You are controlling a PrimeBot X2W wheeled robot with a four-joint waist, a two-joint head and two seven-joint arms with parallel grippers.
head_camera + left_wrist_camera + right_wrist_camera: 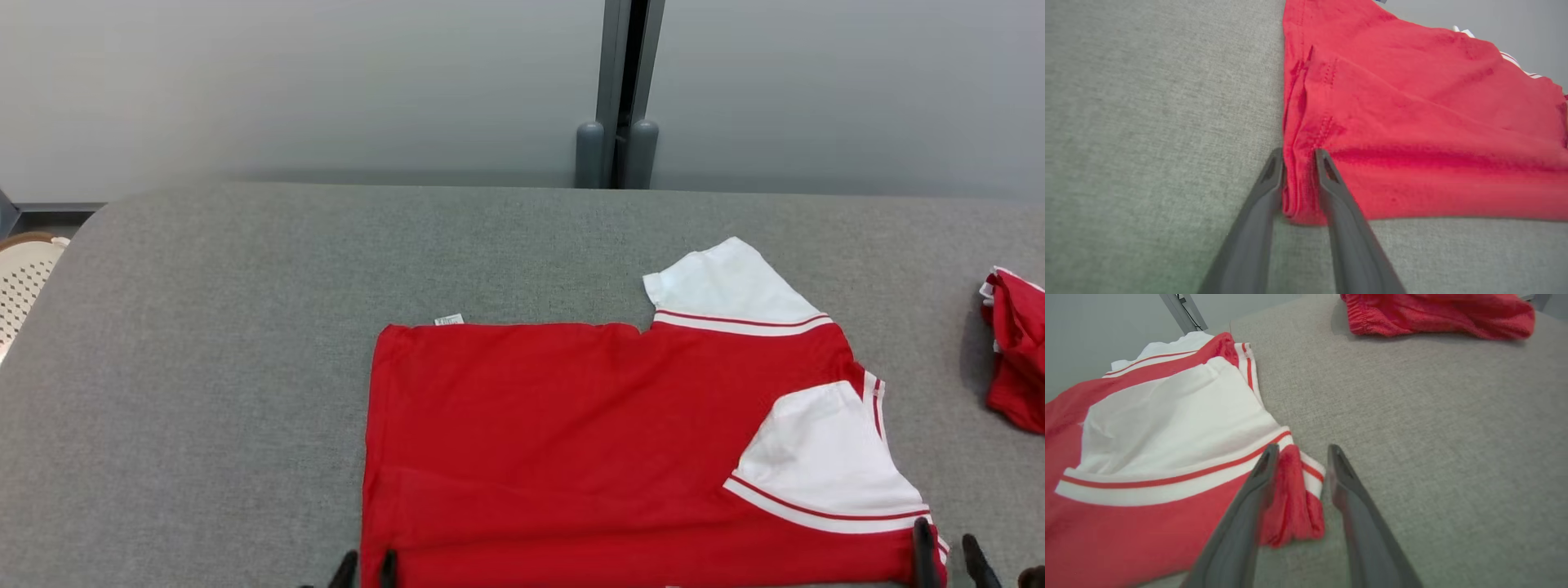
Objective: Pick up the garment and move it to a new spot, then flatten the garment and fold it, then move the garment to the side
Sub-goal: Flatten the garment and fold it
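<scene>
Soft, even, bright light falls from above. In the head view a faint shadow lies left of the red bundle (1016, 351) at the right edge. In the wrist views the left gripper's fingers (1249, 245) and the right gripper's fingers (1237, 539) blur toward the bottom edge

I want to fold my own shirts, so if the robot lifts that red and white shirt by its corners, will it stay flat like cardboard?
Probably not. The shirt lies limp with soft creases, and its corner bunches up at the left gripper, so it would likely sag. It looks thin, so it is probably light.
</scene>
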